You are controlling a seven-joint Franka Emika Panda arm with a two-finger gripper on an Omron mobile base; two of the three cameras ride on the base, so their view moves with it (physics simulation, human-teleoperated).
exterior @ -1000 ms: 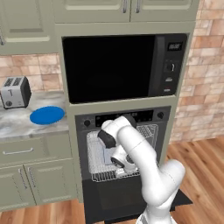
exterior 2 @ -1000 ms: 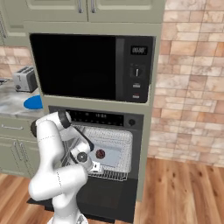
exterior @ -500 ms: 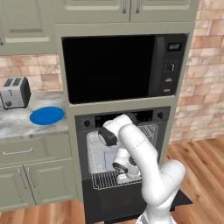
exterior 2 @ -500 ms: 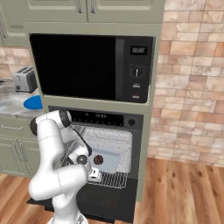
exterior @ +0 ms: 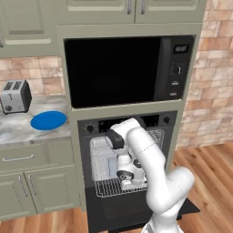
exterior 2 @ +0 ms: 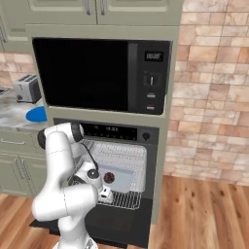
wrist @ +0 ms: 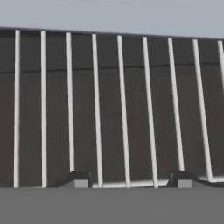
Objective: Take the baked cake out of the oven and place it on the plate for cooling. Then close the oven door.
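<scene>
The oven (exterior: 136, 122) (exterior 2: 112, 130) stands open, with its oven door (exterior: 136, 213) (exterior 2: 114, 221) dropped flat. A wire rack (exterior: 107, 186) (exterior 2: 127, 198) (wrist: 122, 109) sticks out of the opening. On a grey tray on the rack lies the small dark baked cake (exterior 2: 109, 178); my arm covers it in the left base view. My gripper (exterior: 132, 183) (exterior 2: 107, 198) (wrist: 129, 181) points down at the rack's front edge, open, fingertips (wrist: 76, 179) apart over the wires, nothing between them. The blue plate (exterior: 48, 120) (exterior 2: 37, 115) lies on the counter to the left.
A silver toaster (exterior: 15, 96) (exterior 2: 26, 87) stands behind the plate on the marble counter (exterior: 18, 132). A large black microwave (exterior: 123, 70) (exterior 2: 102, 73) sits above the oven. The brick wall and wooden floor (exterior 2: 204, 214) lie to the right.
My hand has moved outward and lower along the rack's front. The rack has slid a little further out of the oven with it.
</scene>
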